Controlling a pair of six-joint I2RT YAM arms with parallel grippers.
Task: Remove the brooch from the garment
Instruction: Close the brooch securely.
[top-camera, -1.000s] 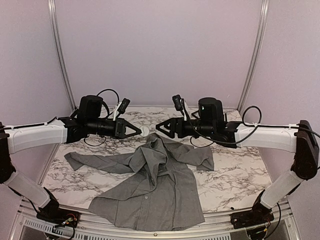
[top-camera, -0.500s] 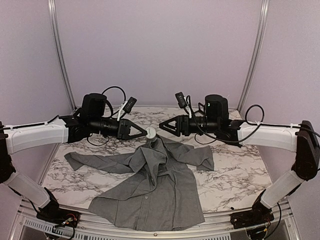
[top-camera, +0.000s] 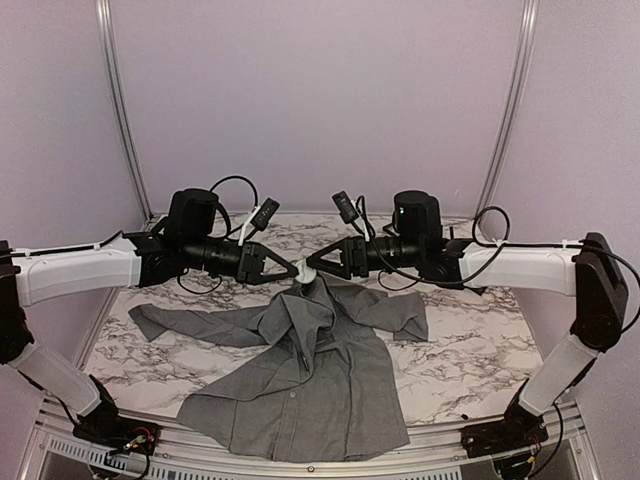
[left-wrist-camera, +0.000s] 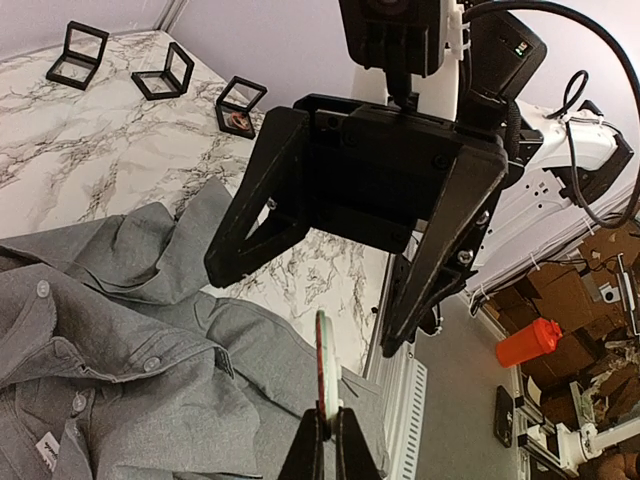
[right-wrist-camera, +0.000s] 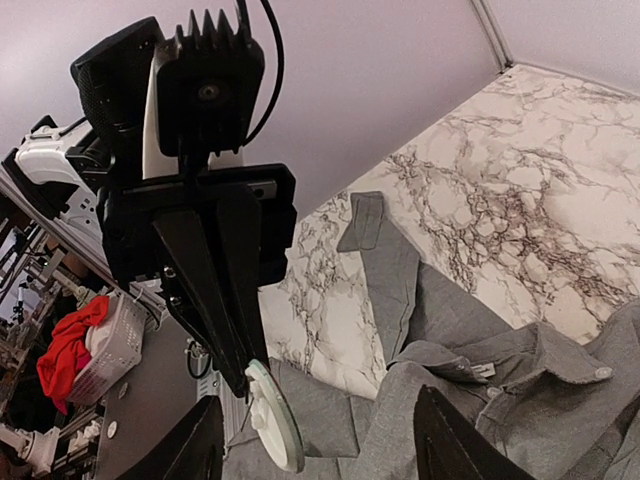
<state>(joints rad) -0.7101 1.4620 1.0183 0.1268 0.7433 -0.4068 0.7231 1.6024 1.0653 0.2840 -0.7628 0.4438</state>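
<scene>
The grey garment (top-camera: 300, 370) lies spread on the marble table (top-camera: 470, 360), its collar bunched up at the far end. My left gripper (top-camera: 293, 268) is shut on the brooch (top-camera: 305, 270), a round white disc with a red face, and holds it in the air just above the collar. The left wrist view shows the brooch (left-wrist-camera: 327, 370) edge-on, pinched at its lower rim, clear of the cloth (left-wrist-camera: 120, 370). My right gripper (top-camera: 318, 268) faces the left one, open, its fingers on either side of the brooch (right-wrist-camera: 272, 415) without touching it.
Three small black display frames (left-wrist-camera: 165, 72) stand on the marble at the right side of the table. One sleeve (top-camera: 180, 325) stretches left and the other is folded at the right (top-camera: 400, 315). The table's metal front rail (top-camera: 300, 465) runs below the shirt hem.
Both arms have closed in toward each other over the collar. The left gripper carried the brooch rightward, and the right gripper moved left until its fingers flank it, narrowing slightly.
</scene>
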